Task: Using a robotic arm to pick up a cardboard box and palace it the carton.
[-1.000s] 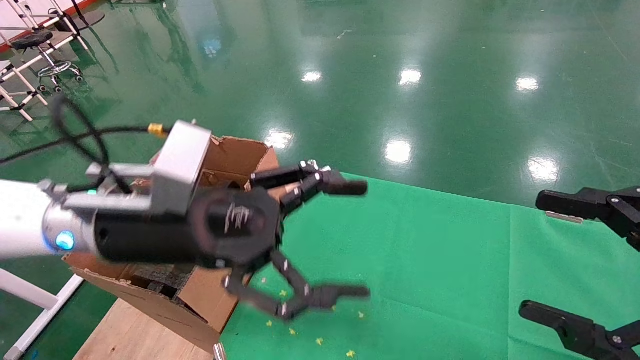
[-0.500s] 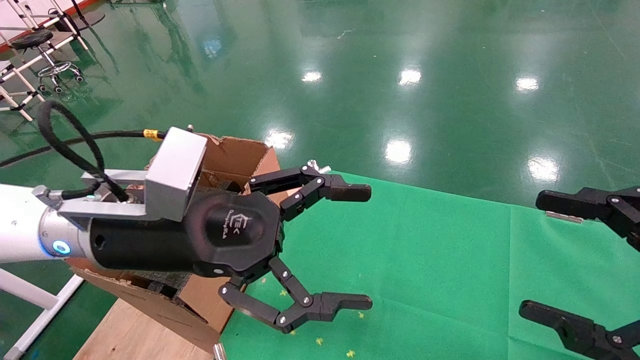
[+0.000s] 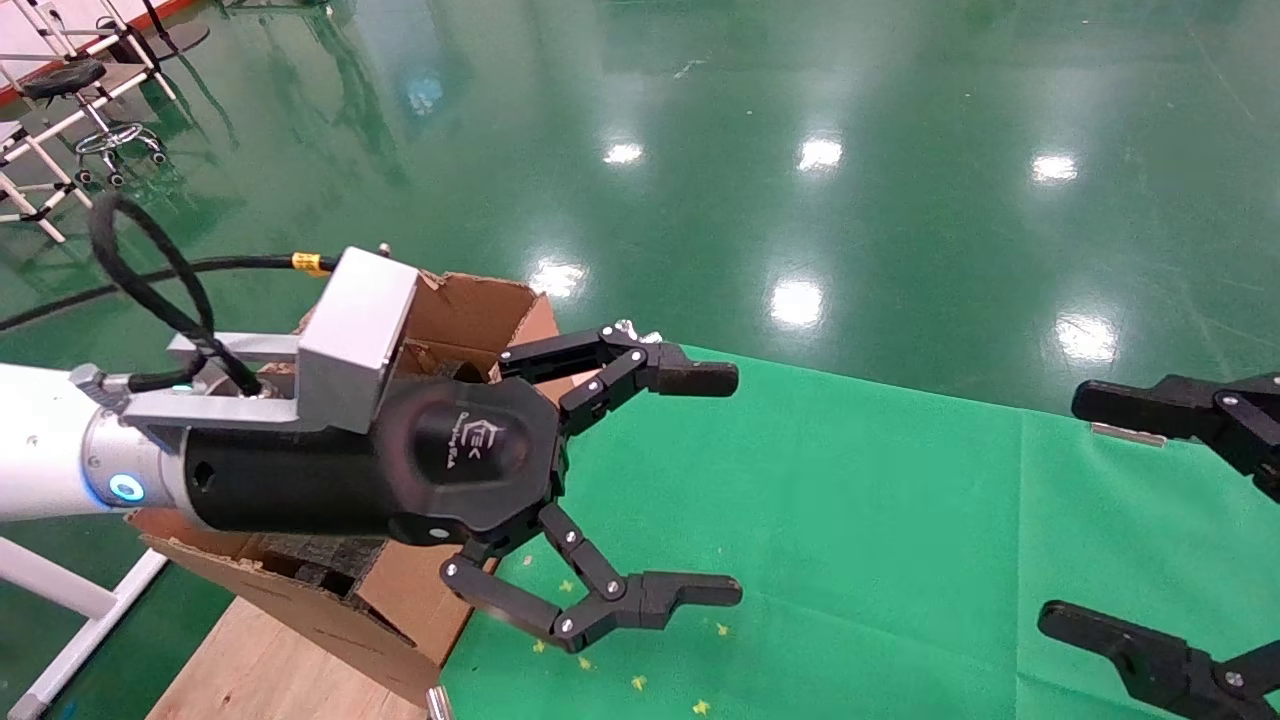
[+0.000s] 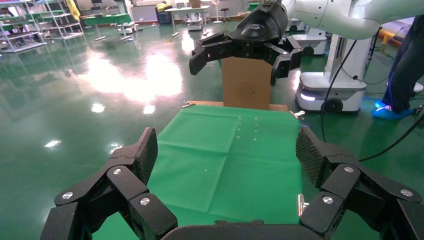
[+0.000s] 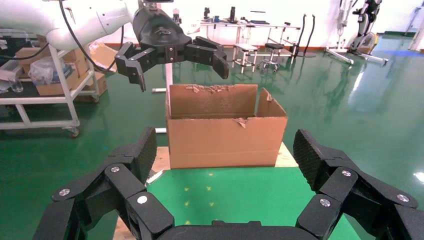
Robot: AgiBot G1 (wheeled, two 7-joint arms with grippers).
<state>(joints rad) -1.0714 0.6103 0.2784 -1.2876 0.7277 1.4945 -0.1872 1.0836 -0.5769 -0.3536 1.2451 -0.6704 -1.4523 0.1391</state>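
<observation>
This is a big robot lab or test hall. The floor [image 3: 800,120] is shiny green and goes on a long way, with ceiling lights shining back off it. Metal shelves [image 4: 30,25] and work tables [image 5: 250,25] stand far off along the walls. A rolling stool [image 3: 90,100] sits by a white pipe frame [image 3: 40,190]. Another white robot on a wheeled base [image 4: 327,87] stands near a table covered with green cloth [image 4: 225,160]. A cart [image 5: 47,100] holds boxes.
</observation>
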